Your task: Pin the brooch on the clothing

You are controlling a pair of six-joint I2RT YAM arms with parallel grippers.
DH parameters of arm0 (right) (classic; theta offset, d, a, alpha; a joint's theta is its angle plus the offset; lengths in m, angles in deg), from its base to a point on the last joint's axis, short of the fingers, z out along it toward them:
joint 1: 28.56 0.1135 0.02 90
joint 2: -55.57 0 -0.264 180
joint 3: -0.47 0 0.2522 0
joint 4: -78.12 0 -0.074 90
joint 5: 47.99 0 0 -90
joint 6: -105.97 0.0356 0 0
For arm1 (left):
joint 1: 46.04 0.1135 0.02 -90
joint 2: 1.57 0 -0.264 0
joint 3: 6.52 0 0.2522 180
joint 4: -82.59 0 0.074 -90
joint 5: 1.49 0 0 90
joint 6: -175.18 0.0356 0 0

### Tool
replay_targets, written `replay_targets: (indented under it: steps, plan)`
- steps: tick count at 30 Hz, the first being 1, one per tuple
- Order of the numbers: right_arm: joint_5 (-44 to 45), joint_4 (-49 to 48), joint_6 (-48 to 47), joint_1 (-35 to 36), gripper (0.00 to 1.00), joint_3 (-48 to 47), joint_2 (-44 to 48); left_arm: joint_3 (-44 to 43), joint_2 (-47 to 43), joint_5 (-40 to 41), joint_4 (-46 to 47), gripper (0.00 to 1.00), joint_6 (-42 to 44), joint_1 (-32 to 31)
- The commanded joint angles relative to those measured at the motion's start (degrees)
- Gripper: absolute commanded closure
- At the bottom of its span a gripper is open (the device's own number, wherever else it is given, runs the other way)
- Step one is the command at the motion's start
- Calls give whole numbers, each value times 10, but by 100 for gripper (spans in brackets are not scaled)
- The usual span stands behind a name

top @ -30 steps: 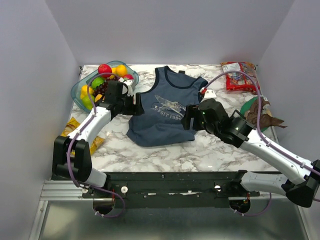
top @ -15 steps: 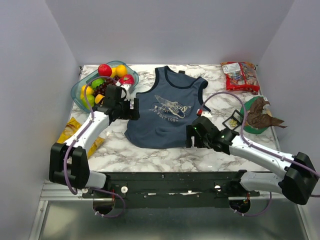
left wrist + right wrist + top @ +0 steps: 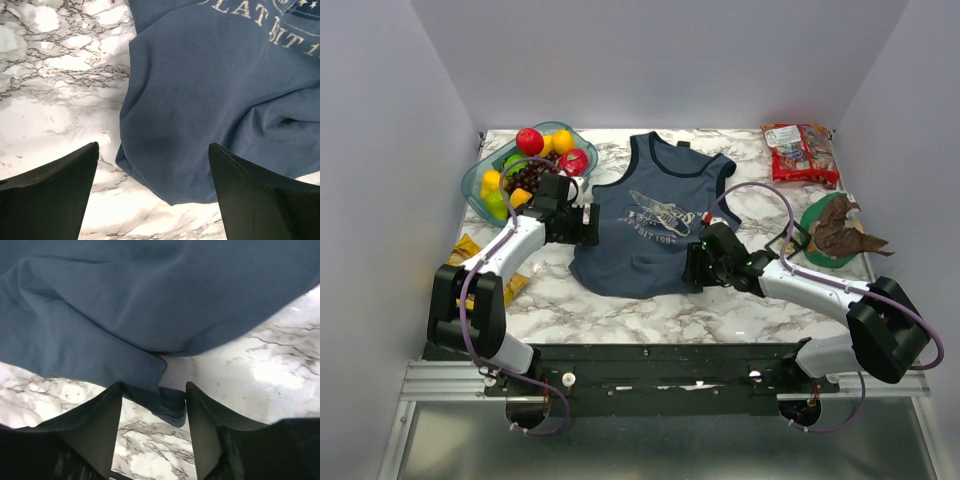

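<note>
- Slate-blue sleeveless tank top [image 3: 642, 255] with navy trim and a pale chest print lies flat mid-desk on the white marble desk [image 3: 650, 310]. Its neck is toward the far edge and its hem toward the near edge.
- Overhead view only: the left arm comes in at the top's left side, the right arm at its near-right hem corner.
- Left wrist view: left end effector [image 3: 154, 145] has its jaws wide apart and holds nothing. Below it are the top's left edge and hem corner, half on cloth and half on bare marble. Part of the print lettering shows at the upper right, which the overhead view renders too small to read.
- Right wrist view: right end effector [image 3: 153, 385] has its jaws partly apart, with a folded bit of hem lying in the gap at the tips. Marble shows through nearer the camera. Cloth contact cannot be told.
- Brooch: not made out in any view.
- Overhead only, none touching the top:
  - clear bowl [image 3: 469, 184] of mixed fruit at the far-left corner
  - red snack packet [image 3: 800, 150] at the far-right corner
  - green plate [image 3: 810, 216] with a brown leaf [image 3: 842, 228] at the right edge
  - yellow packet [image 3: 466, 252] at the left edge
</note>
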Motion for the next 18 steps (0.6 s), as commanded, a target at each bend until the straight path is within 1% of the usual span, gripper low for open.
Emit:
replay_targets:
  steps: [1,2,3,5,6,7,8,9,10,11,12,13,16,17,18]
  plan:
    - [-43,-44,-7,-1,43,7,-7,-30,57,-7,-11,5,7,0]
    - [-48,-46,-5,-1,45,11,-8,-35,69,-9,-11,7,7,0]
    - [-50,-50,-4,-1,47,14,-8,-39,90,-21,-8,12,5,0]
    - [-51,-53,0,-1,54,20,-7,-53,110,-42,-4,19,1,0]
    - [-61,-53,1,-1,58,21,-6,-56,128,-50,-7,29,1,0]
    - [-68,-53,3,-1,66,23,-4,-61,135,-61,-11,37,0,0]
    - [-73,-53,3,-1,72,25,0,-61,141,-66,-11,49,0,0]
    - [-75,-52,4,-1,77,30,4,-59,138,-75,-8,72,0,-1]
    - [-77,-51,8,-1,88,33,17,-53,132,-86,0,84,0,-3]
    - [-81,-47,10,-1,92,35,27,-51,124,-84,2,93,0,-3]
    - [-82,-31,10,-2,96,35,36,-48,101,-80,1,100,-1,-3]
    - [-84,-18,13,-2,99,34,64,-37,86,-74,-2,100,-4,-3]
    - [-84,30,18,-1,99,32,121,1,10,-69,0,100,-30,-3]
    - [-81,44,19,-1,99,31,162,13,-9,-76,3,100,-38,-3]
    - [-78,65,20,-2,99,30,181,22,-40,-80,0,100,-45,-3]
